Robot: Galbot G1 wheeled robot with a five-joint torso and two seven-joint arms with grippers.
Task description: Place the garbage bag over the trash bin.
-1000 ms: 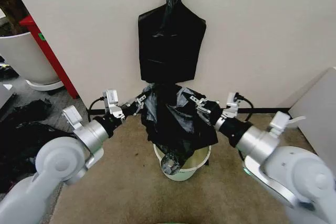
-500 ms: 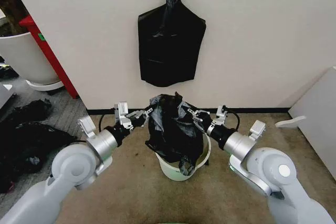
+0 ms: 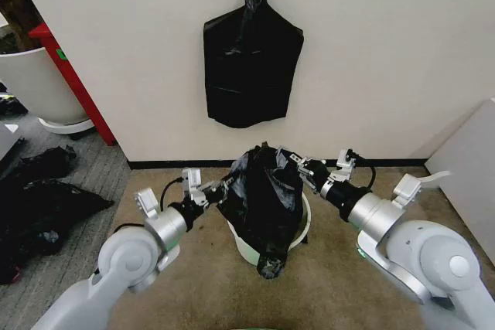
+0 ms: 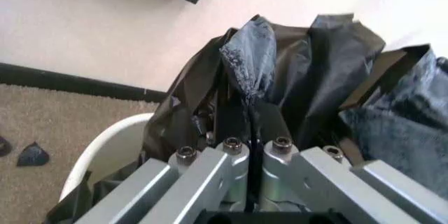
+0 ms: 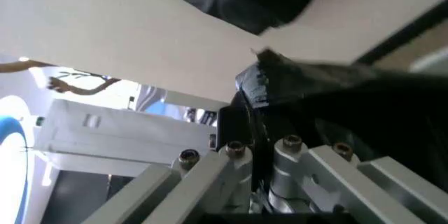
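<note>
From the head camera, the bin point(image 3: 246, 246) stands on the carpet point(image 3: 201, 291) just before the wall point(image 3: 371, 52), with the bag point(image 3: 264, 199) bunched over its mouth and draping down its front. The left hand point(image 3: 219, 188) grips the bag's left edge; the right hand point(image 3: 302, 166) grips its right edge, both above the rim. A flat black bundle point(image 3: 249, 67) hangs on the wall above.

In the left wrist view, the left hand point(image 4: 246, 148) is clenched on a pinched fold of the bag point(image 4: 294, 77), the bin's white rim point(image 4: 105, 145) showing beside it.

In the right wrist view, the right hand point(image 5: 255, 148) is clamped on a crumpled edge of the bag point(image 5: 336, 108), with the wall point(image 5: 140, 51) behind.
</note>
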